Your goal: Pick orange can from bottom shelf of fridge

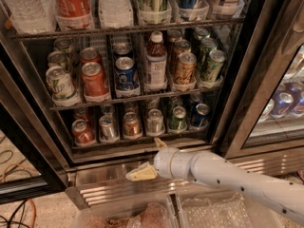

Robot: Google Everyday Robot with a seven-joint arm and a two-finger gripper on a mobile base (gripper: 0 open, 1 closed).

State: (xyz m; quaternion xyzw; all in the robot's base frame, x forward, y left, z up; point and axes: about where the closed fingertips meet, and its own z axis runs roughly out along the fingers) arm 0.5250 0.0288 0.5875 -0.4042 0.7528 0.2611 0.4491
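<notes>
The orange can (132, 124) stands in a clear cup on the bottom shelf (142, 140) of the fridge (232, 103), third from the left, between a silver can (108, 128) and another silver can (155, 121). A red can (83, 132) stands at the left end of the row. My gripper (151, 158) is open and empty, below and in front of the shelf edge, just right of and under the orange can. One cream fingertip (140, 173) points left over the ribbed steel base and the other (160, 143) points up towards the shelf.
The rack above holds taller cans and a bottle (156, 63). A green can (178, 118) and a blue can (199, 115) end the bottom row. Two clear bins (209, 213) sit below the fridge base. A glass door (280, 103) stands at the right.
</notes>
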